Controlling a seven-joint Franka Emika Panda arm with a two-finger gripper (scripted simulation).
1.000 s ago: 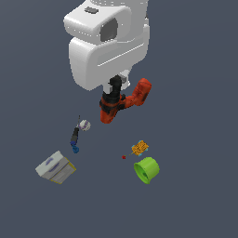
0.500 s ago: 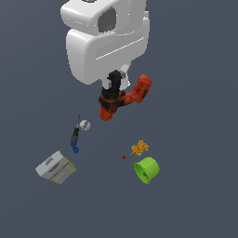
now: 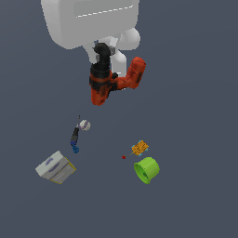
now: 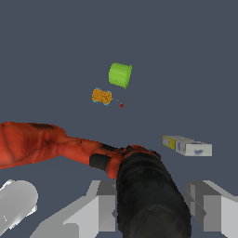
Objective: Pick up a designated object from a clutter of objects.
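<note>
end effector [image 4: 153, 209] clamped around the red drill [image 3: 109, 83].

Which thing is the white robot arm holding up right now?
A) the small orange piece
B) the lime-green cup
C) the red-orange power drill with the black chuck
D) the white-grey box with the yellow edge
C: the red-orange power drill hangs right under the white arm, and in the wrist view it sits between the grey fingers of the gripper, while cup, box and orange piece lie apart below.
</note>
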